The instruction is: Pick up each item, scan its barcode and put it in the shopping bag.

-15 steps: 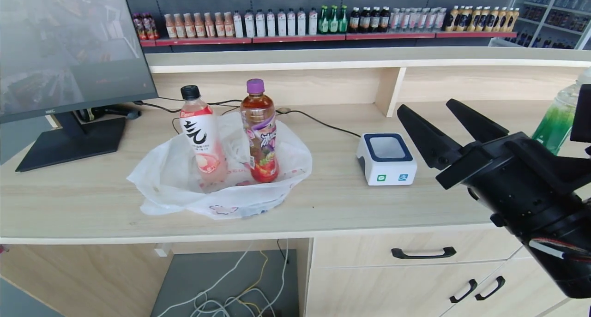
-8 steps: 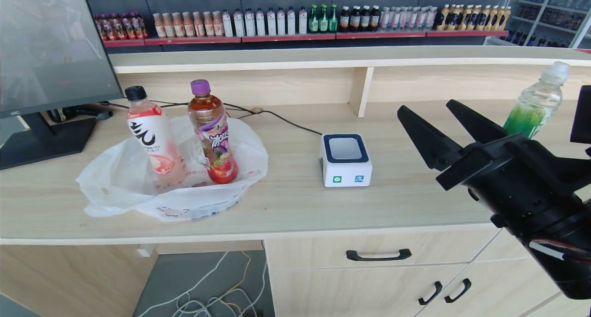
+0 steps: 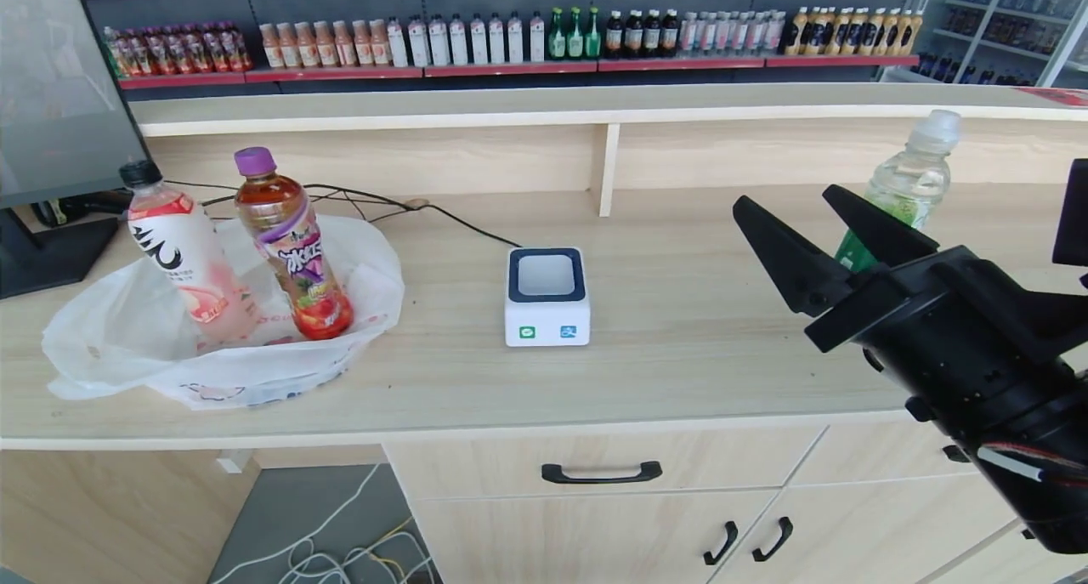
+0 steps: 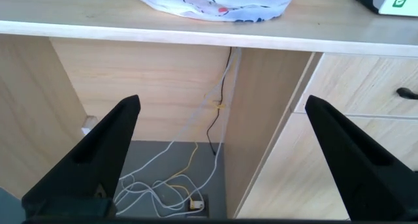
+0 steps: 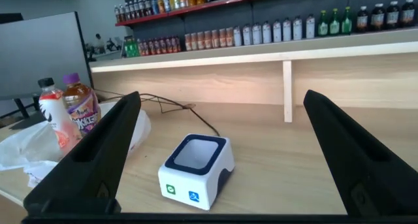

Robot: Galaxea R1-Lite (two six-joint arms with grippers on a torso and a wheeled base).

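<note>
A white shopping bag (image 3: pixel 110 346) lies on the counter's left with a pink bottle (image 3: pixel 183 252) and a purple-capped red tea bottle (image 3: pixel 293 252) standing in it. The white barcode scanner (image 3: pixel 546 297) sits mid-counter. A clear bottle with a green label (image 3: pixel 905 180) stands at the far right, partly behind my right gripper (image 3: pixel 784 197), which is open and holds nothing. The right wrist view faces the scanner (image 5: pixel 196 172), both bagged bottles (image 5: pixel 68 116) and its open gripper (image 5: pixel 222 96). My left gripper (image 4: pixel 222 101) is open, in front of the counter, a little above the height of its top.
A monitor (image 3: pixel 51 99) on a black stand fills the far left, with a cable (image 3: pixel 459 220) running to the scanner. A raised ledge (image 3: pixel 544 108) backs the counter. Drawers with black handles (image 3: pixel 602 473) and loose wires (image 4: pixel 170 181) sit below.
The whole head picture has shifted left, so the camera moved right. The green-label bottle has come further into view. The right gripper stays open, same place in the picture.
</note>
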